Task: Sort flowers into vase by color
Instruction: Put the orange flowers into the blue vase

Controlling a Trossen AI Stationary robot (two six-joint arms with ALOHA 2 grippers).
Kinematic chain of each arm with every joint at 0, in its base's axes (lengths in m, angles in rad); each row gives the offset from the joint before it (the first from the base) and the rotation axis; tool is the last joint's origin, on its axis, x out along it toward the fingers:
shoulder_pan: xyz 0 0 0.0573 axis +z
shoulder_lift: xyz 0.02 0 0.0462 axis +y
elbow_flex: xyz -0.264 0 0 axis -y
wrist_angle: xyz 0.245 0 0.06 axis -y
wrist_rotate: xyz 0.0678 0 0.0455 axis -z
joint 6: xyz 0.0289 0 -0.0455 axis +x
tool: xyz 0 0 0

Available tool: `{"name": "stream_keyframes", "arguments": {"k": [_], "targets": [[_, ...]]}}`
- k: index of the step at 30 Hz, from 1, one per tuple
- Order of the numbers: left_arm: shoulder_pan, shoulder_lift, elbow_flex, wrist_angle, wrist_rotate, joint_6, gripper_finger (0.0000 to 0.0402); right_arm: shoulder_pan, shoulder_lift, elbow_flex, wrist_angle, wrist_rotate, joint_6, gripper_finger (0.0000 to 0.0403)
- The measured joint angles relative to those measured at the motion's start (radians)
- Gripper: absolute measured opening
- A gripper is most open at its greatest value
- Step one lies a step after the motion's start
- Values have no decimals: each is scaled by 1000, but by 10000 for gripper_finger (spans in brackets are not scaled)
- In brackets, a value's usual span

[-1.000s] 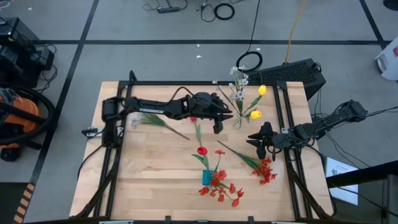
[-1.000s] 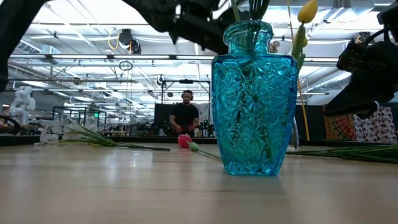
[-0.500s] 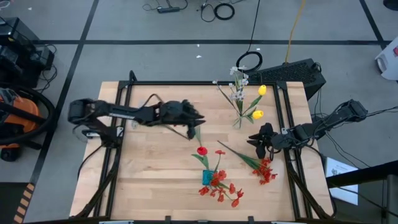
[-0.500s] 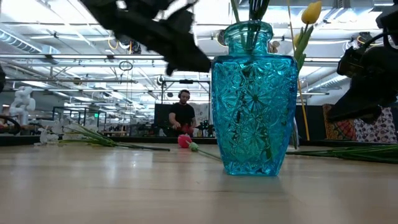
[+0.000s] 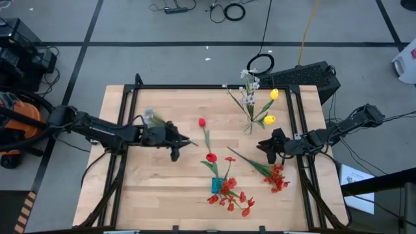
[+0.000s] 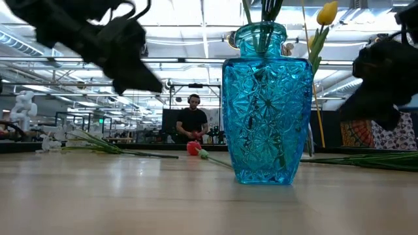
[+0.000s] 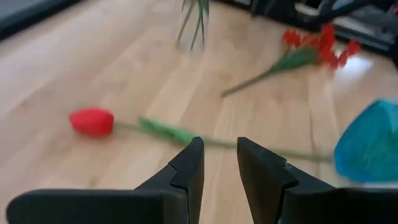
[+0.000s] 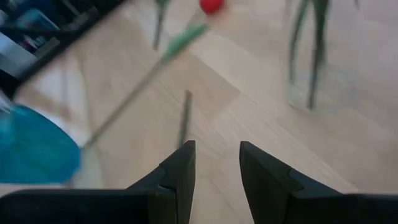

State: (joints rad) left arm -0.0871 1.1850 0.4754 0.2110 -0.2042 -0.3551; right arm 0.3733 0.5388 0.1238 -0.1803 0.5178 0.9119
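A blue glass vase [image 5: 216, 185] near the table's front holds red blossoms [image 5: 229, 198]. A clear vase [image 5: 249, 125] at the back holds yellow tulips [image 5: 273, 94] and whitish sprigs [image 5: 249, 83]. One red tulip [image 5: 202, 121] lies on the wood, a second [image 5: 210, 157] has its stem running to the blue vase, a red spray [image 5: 276, 175] lies at the right, and a whitish sprig [image 5: 153, 117] lies at the left. My left gripper [image 5: 188, 141] hovers open just left of the lying tulip's stem [image 7: 165, 132]. My right gripper [image 5: 263, 144] waits open at the right, holding nothing.
A black frame rail [image 5: 214, 86] runs around the wooden tabletop. Bare wood lies between the left gripper and the table's front left corner. A person [image 6: 192, 121] stands in the room far behind the table.
My left gripper has drawn back from beside the clear vase toward the table's left edge, sinking a little, and now sits left of the lying red tulip. Its fingers have kept the same gap. The flowers have stayed where they were.
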Motion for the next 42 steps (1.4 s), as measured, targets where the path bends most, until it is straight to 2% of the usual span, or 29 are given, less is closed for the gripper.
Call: {"name": "stream_keyframes", "arguments": {"k": [3, 6, 12, 17, 23, 28, 35, 42], "targets": [[-31, 1, -59, 15, -22, -3, 102, 0, 6, 0, 105, 9, -17, 107], [-52, 5, -115, 57, -34, -24, 102, 0, 28, 2, 193, 13, -70, 79], [-74, 5, -223, 252, -44, -30, 102, 0, 148, 77, 206, 34, -130, 7], [-73, 5, -268, 304, -76, -33, 102, 0, 295, 187, 130, 32, -132, 3], [-73, 5, -272, 307, -85, -33, 102, 0, 491, 400, -188, -36, -53, 1], [-73, 5, -272, 307, -85, -34, 102, 0, 626, 552, -401, -155, -31, 3], [-73, 5, -272, 307, -91, -36, 102, 0, 715, 594, -435, -338, -58, 16], [-73, 5, -272, 306, -101, -36, 102, 2, 775, 594, -451, -398, -17, 79]]}}
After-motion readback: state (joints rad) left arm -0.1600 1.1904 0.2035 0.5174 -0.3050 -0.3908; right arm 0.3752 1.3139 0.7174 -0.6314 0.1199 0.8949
